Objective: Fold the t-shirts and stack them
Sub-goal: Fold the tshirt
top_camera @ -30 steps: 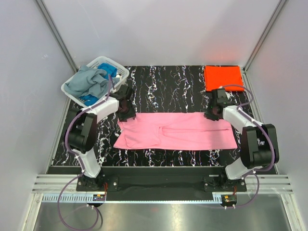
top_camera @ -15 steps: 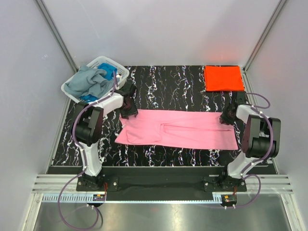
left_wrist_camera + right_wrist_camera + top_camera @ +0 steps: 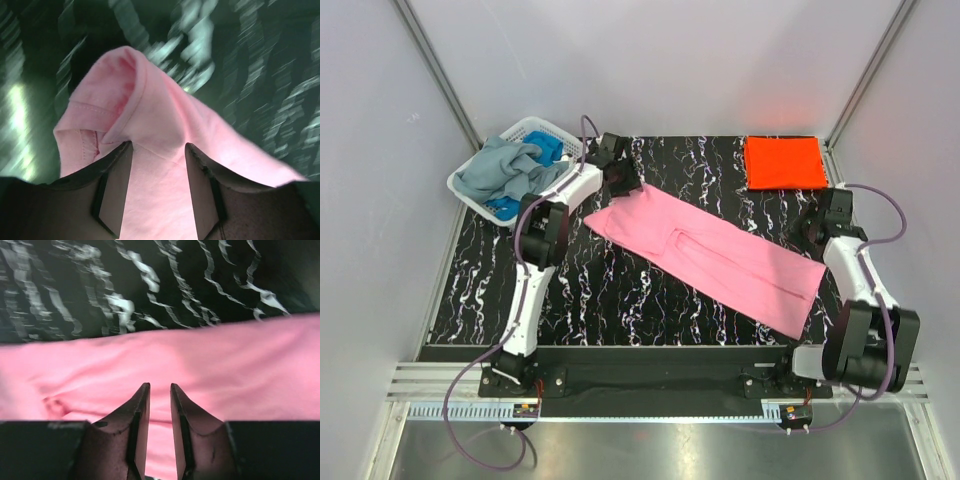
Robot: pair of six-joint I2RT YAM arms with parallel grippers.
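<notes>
The pink t-shirt lies in a long diagonal strip, from the far left down to the near right. My left gripper is at its far-left end, beside the basket. In the left wrist view my left gripper is part open around a bunched fold of the pink t-shirt. My right gripper hovers just past the shirt's right end. Its jaws stand a narrow gap apart, holding nothing, with the pink cloth below. An orange-red t-shirt lies folded at the far right corner.
A white lattice basket at the far left holds a grey-blue t-shirt and a blue one. The black marbled tabletop ends in side walls close to both arms.
My left gripper swung up and right toward the basket, dragging the pink shirt's left end from level to diagonal. My right gripper moved right and off the cloth, its jaws parting slightly.
</notes>
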